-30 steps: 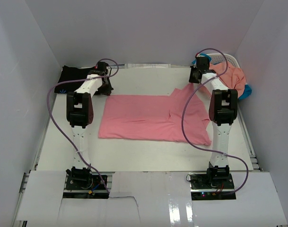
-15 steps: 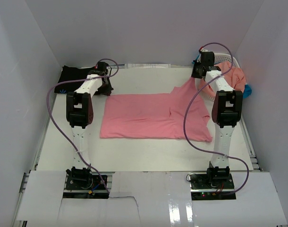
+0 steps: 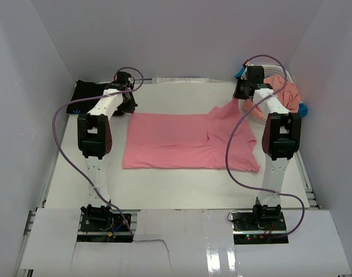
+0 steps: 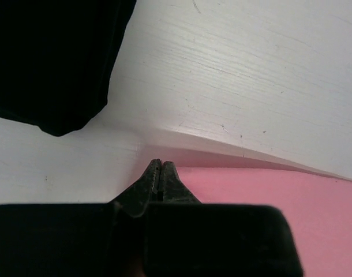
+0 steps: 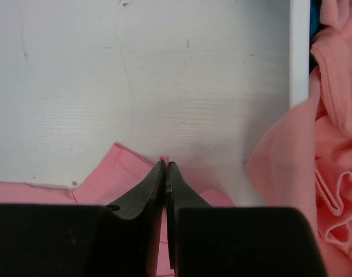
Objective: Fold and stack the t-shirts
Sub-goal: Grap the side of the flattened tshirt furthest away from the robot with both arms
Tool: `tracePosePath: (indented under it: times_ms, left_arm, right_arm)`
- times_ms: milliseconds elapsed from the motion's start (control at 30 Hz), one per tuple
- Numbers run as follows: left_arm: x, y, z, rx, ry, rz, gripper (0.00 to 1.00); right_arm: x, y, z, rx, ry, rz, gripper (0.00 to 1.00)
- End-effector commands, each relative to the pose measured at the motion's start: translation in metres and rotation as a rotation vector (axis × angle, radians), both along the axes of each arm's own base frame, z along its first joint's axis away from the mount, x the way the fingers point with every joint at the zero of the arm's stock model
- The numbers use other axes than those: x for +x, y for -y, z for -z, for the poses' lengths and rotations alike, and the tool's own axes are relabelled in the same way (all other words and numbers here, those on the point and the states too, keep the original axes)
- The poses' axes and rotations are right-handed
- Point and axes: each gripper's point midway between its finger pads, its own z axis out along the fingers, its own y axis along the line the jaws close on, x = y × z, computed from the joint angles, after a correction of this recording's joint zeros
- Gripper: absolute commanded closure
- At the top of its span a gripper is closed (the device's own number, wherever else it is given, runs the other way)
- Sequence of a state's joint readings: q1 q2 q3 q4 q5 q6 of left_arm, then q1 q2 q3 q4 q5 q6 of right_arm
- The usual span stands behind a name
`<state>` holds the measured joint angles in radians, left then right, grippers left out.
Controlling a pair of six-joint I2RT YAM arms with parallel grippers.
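Lab test cell: plain white walls [image 3: 176, 40] boxing white table [image 3: 176, 184], cabled arms [image 3: 94, 135].

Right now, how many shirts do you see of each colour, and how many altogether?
Pink shirt: 1
Black shirt: 1
Salmon-orange shirt: 1
Blue shirt: 1, mostly hidden
Total: 4

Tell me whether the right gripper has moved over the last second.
Yes. The right gripper, shut on the pink t-shirt at its corner, has shifted rightward, closer to the white basket.
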<state>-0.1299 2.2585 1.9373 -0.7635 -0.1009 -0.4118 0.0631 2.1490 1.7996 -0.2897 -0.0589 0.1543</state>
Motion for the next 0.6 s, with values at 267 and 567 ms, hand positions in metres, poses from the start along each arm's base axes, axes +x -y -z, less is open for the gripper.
tracePosePath:
  times_ms: [267, 567]
  left_arm:
    - [-0.016, -0.006, -0.038, 0.007, 0.048, -0.012, 1.00]
    - [-0.027, -0.008, -0.040, 0.012, 0.039, -0.016, 1.00]
  right_arm:
    - [-0.019, -0.005, -0.044, 0.040, 0.060, -0.028, 0.92]
    - [-0.046, -0.002, -0.050, 0.037, 0.051, -0.025, 0.92]
